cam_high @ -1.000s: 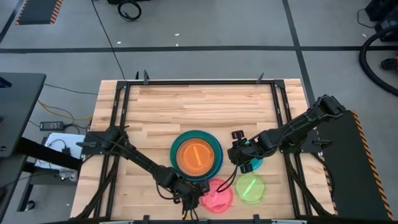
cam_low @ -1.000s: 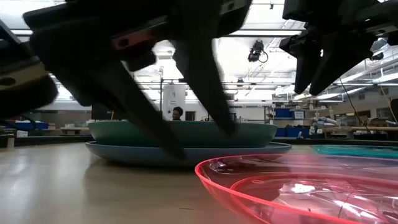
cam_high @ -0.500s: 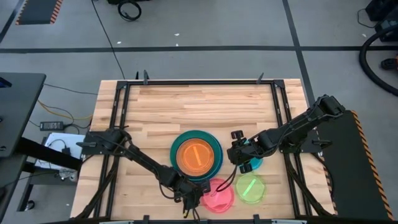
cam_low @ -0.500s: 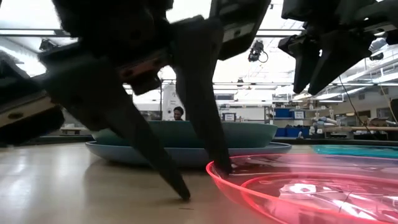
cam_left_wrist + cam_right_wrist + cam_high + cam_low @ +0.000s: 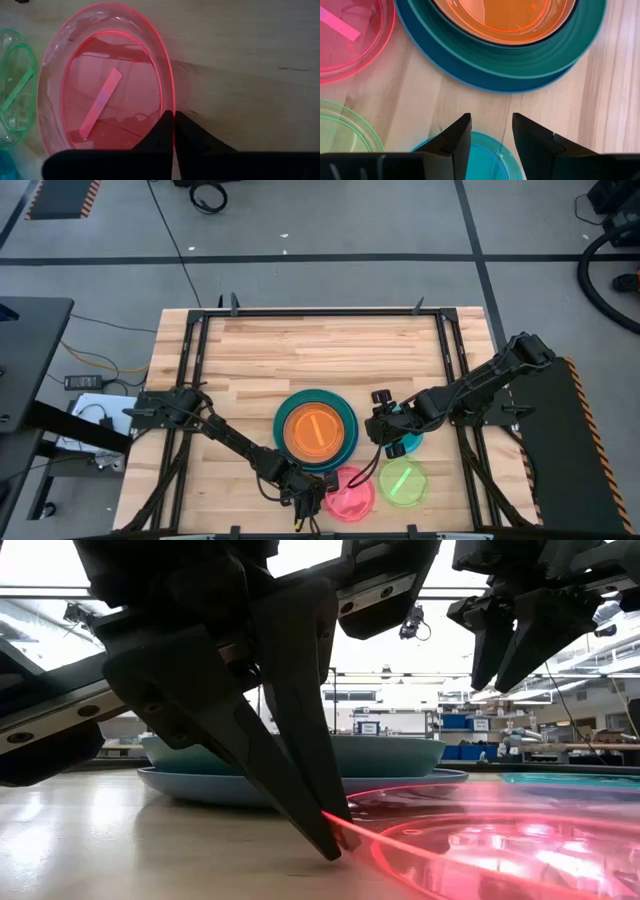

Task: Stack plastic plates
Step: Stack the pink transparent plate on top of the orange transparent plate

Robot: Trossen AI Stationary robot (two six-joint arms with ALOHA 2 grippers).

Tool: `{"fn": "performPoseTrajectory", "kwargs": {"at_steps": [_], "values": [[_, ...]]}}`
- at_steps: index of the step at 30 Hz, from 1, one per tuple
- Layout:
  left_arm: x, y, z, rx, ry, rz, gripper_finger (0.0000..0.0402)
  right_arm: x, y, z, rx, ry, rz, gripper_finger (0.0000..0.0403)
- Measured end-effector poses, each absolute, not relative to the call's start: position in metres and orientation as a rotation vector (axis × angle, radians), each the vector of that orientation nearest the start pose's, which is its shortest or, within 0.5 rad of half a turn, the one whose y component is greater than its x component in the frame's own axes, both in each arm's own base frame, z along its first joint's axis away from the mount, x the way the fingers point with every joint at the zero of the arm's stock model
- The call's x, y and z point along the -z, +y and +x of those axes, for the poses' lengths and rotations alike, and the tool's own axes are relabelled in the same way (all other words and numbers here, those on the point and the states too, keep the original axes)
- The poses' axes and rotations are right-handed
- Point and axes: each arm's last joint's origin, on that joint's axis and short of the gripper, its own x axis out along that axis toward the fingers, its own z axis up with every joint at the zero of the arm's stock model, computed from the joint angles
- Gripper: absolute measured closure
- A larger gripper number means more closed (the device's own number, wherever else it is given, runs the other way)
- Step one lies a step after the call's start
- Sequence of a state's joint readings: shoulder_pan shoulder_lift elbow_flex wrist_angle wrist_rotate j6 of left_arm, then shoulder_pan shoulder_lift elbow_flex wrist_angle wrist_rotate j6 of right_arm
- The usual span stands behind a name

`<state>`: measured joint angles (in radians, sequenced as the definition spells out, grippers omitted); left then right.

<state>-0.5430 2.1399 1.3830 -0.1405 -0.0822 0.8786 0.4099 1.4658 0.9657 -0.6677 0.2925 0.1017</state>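
An orange plate lies on top of a dark-teal and blue plate stack [image 5: 316,430] at the table's middle. Nearer the front edge, a pink plate [image 5: 351,492] and a lime plate [image 5: 402,483] rest flat on the wood. My left gripper [image 5: 308,498] is shut on the pink plate's left rim. My right gripper [image 5: 385,432] hangs open over a cyan plate [image 5: 479,152], right of the stack, touching nothing. My left gripper pinches the pink plate's rim [image 5: 172,106] on its left side, one finger inside the plate and one outside. The fingers [image 5: 300,790] slant down from the table's left, with the rim only at their free ends. The plate's far part stays down on the table.
The lime plate [image 5: 12,95] lies right beside the pink one, and the cyan plate [image 5: 408,446] sits just behind it. The black frame rails [image 5: 320,311] border the table. Bare wood spreads across the far half.
My left gripper has sunk toward the table at the pink plate's left rim. Its fingers, wide apart a second ago, have shut and taken hold of that rim. My right gripper has kept still.
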Motion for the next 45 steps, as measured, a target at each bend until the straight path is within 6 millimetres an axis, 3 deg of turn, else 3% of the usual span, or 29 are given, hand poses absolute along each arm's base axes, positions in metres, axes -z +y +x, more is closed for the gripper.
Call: {"fn": "performPoseTrajectory", "kwargs": {"at_steps": [27, 39, 45], "values": [[-0.142, -0.233, 0.385, 0.725, 0.592, 1.150, 0.0400, -0.213, 0.099, 0.252, -0.012, 1.116, -0.345, 0.0250], [-0.195, -0.225, 0.377, 0.544, 0.552, 1.150, 0.0399, -0.212, 0.097, 0.251, 0.024, 1.126, -0.383, 0.0250], [-0.214, -0.215, 0.366, 0.442, 0.637, 1.107, 0.0399, -0.214, 0.095, 0.248, 0.046, 1.130, -0.389, 0.0250]]}}
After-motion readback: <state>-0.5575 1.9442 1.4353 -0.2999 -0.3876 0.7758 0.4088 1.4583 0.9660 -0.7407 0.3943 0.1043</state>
